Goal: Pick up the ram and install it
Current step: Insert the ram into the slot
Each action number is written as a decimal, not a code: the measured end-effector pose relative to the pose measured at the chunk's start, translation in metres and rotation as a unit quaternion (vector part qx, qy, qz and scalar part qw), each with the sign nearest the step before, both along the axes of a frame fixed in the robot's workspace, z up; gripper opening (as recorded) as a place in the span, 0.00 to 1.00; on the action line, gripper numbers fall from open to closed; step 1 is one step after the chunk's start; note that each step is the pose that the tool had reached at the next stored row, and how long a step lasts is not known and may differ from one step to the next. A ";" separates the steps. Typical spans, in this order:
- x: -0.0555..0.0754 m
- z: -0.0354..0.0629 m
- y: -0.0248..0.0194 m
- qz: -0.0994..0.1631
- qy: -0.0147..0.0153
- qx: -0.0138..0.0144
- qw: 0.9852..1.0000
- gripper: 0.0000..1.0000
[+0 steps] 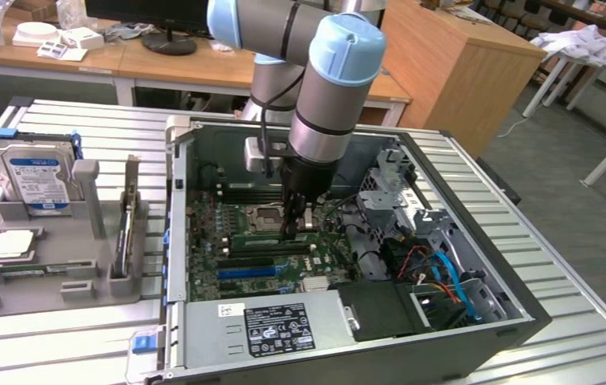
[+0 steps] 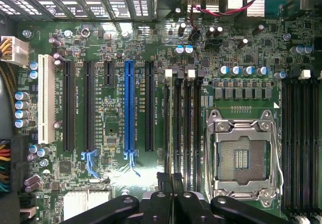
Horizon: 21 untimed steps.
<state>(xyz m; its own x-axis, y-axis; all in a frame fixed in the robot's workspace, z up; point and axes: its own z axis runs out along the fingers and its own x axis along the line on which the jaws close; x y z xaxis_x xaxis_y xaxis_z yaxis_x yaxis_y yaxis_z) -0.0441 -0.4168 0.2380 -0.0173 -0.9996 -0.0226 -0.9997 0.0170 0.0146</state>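
Observation:
The ram (image 1: 127,220) looks like the long thin stick in my gripper, at the memory slots inside the computer case. My gripper (image 1: 300,228) is down inside the open case, just above the motherboard beside the empty processor socket (image 1: 268,216). In the wrist view the gripper (image 2: 173,181) hangs over the black memory slots (image 2: 182,128), next to the socket (image 2: 241,156). Its fingers are shut on the thin green board between them.
A silver-and-blue hard drive (image 1: 34,172) and a square silver processor chip (image 1: 12,245) sit in a grey holder. The case walls (image 1: 178,200), a drive cage (image 1: 394,188), cables (image 1: 442,277) and the power supply (image 1: 271,329) surround the gripper. Expansion slots (image 2: 130,105) lie beside the memory slots.

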 end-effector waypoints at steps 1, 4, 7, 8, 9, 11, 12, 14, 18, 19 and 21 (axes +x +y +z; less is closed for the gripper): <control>0.000 -0.0005 0.0000 0.000 0.000 0.000 1.000 0.12; 0.000 -0.0020 0.0000 0.000 0.000 0.000 1.000 0.12; 0.000 -0.0027 0.0000 0.000 0.000 0.000 1.000 0.12; 0.000 -0.0027 0.0000 0.000 0.000 0.000 1.000 0.12; 0.000 -0.0027 0.0000 0.000 0.000 0.000 1.000 0.12; 0.000 -0.0028 0.0000 0.000 0.000 0.000 1.000 0.12; 0.000 -0.0029 -0.0003 0.000 0.000 0.000 1.000 0.12; 0.000 -0.0028 -0.0007 0.000 0.000 0.000 1.000 0.12; 0.000 -0.0028 -0.0007 0.000 0.000 0.000 1.000 0.12; 0.000 -0.0028 -0.0007 0.000 0.000 0.000 1.000 0.12; 0.000 -0.0027 -0.0008 0.000 0.001 0.000 1.000 0.12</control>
<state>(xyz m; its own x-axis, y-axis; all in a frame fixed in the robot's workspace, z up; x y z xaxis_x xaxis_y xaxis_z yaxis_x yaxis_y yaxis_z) -0.0437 -0.4176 0.2353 -0.0171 -0.9996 -0.0225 -0.9997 0.0168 0.0168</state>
